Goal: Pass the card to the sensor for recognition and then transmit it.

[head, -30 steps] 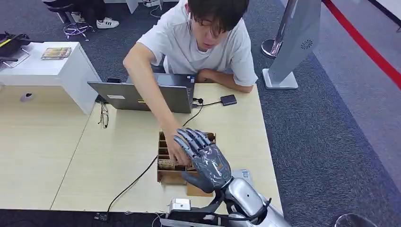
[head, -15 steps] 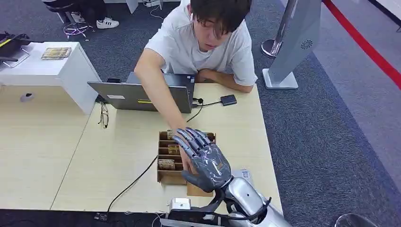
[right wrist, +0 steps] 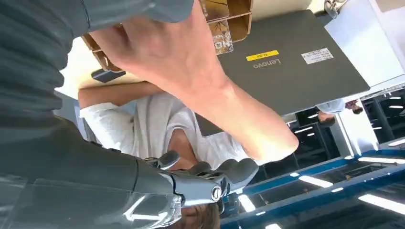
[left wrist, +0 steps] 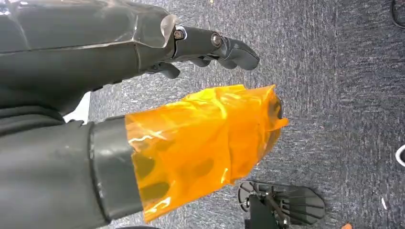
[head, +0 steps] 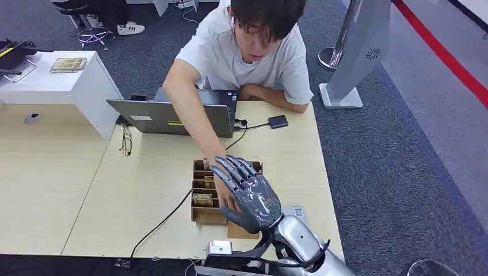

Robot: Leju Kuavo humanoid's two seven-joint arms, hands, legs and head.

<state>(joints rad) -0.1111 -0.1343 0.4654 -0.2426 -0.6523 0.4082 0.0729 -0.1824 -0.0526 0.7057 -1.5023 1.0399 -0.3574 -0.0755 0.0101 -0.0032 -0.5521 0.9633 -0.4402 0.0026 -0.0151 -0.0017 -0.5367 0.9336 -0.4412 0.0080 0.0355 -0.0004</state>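
Observation:
My right hand (head: 247,192) hovers with its fingers spread over a cardboard box (head: 198,214) of slotted compartments on the wooden table; it holds nothing. Several cards (head: 202,199) stand in the box's slots. A person's hand (right wrist: 176,52) reaches into the box just beneath my palm, between my thumb and my fingers (right wrist: 224,174). A small white sensor unit (head: 218,249) sits at the table's near edge, below the box. My left hand (left wrist: 95,62) hangs over grey carpet, fingers extended and empty, its thumb (left wrist: 200,138) wrapped in orange film.
The person leans over an open grey laptop (head: 172,118) at the far side of the table. Glasses (head: 126,142) lie to its left, a dark hub (head: 278,121) to its right. A black cable (head: 164,221) runs from the box toward the front edge.
The person's arm has swung to the right and their hand has slid further under my right hand. My right hand has barely moved.

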